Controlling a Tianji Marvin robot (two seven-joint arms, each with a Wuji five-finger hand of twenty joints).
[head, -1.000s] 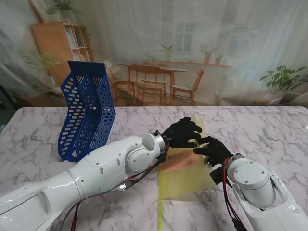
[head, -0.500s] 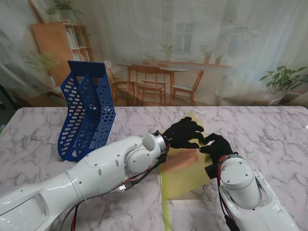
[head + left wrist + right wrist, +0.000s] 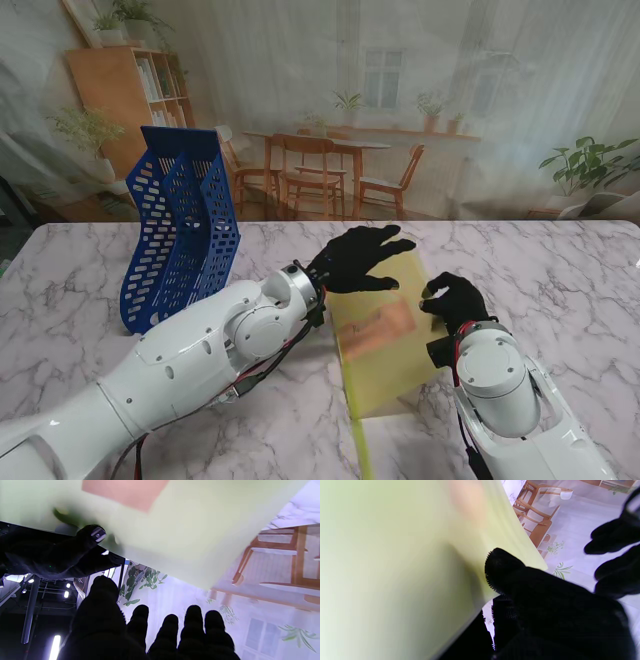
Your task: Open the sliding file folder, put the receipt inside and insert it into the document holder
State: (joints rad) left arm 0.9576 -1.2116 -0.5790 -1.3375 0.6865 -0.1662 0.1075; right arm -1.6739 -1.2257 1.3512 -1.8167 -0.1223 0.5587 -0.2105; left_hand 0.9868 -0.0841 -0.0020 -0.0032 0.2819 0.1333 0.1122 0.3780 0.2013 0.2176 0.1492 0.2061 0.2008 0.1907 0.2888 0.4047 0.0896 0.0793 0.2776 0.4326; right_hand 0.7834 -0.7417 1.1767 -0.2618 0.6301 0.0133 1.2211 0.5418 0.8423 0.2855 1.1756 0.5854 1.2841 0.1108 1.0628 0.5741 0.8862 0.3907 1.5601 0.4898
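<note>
Translucent yellow-green folder (image 3: pixel 385 335) tilted up off the marble table (image 3: pixel 560 270), pinkish receipt (image 3: pixel 378 326) showing through. Pinched at its right edge by right hand (image 3: pixel 455 300); left hand (image 3: pixel 358 258) spread, released, above its far corner.

folder (image 3: pixel 385 335): translucent yellow plastic | holder (image 3: pixel 180 230): perforated blue plastic | table (image 3: pixel 560 270): glossy marble

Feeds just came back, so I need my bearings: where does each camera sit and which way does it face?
Stand view: above the shoulders, facing the table; both arms, folder, holder.
Left wrist view: along the left robot hand above the folder.
Right wrist view: along the right robot hand pinching the folder.
All share the folder.
</note>
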